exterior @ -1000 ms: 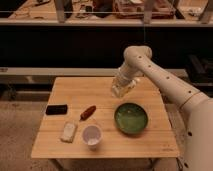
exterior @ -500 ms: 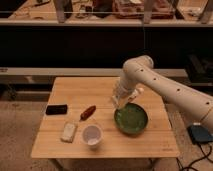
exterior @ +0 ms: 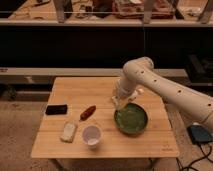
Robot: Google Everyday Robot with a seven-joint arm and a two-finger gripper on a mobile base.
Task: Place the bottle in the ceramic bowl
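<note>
A wooden table (exterior: 60, 145) fills the lower frame as the robot's white arm (exterior: 165, 87) reaches in from the right over the green ceramic bowl (exterior: 131, 120) at centre right. The gripper (exterior: 120, 101) hangs at the bowl's upper-left rim, clamped on the pale bottle (exterior: 118, 104), which is held just above that rim. A white cup (exterior: 92, 135) stands left of the bowl.

Lab or workshop: cluttered workbenches (exterior: 100, 14) behind wooden table (exterior: 75, 90), floor cable (exterior: 196, 160); gripper (exterior: 119, 102) at ceramic bowl (exterior: 132, 122) rim
</note>
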